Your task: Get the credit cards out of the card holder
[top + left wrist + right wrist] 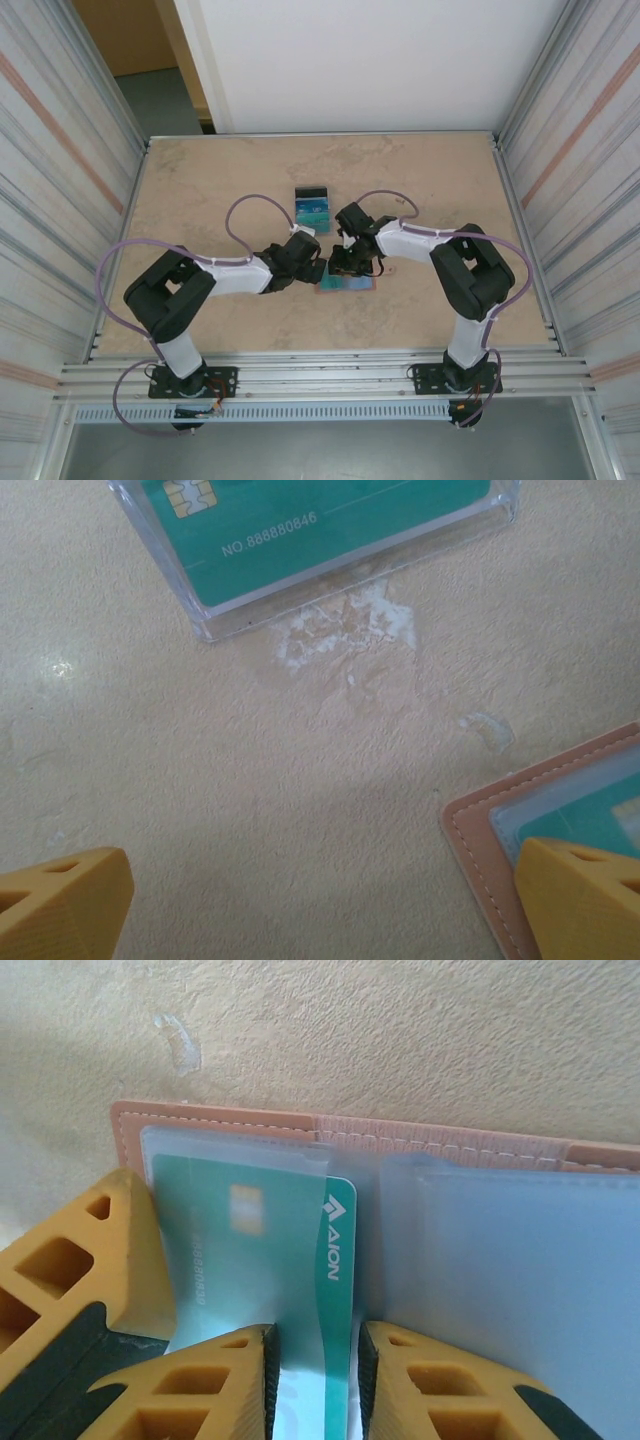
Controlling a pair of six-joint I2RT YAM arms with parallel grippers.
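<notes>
The reddish-brown card holder (350, 284) lies open on the table between both grippers, its pale blue pockets (510, 1270) facing up. A teal credit card (335, 1250) sits in the left pocket with its right strip sticking out. My right gripper (317, 1385) (345, 262) stands over that strip, jaws a narrow gap apart and not clamped. My left gripper (320, 905) (311, 268) is wide open, one finger (585, 900) (75, 1270) resting on the holder's left corner (480, 840). Another teal card (320, 520) lies in a clear case beyond.
The clear case with teal, blue and black cards (312, 205) lies just behind the grippers. A scuffed white patch (345, 630) marks the beige table (220, 190). Ribbed metal walls (60, 200) close in both sides, with a rail (320, 375) along the near edge.
</notes>
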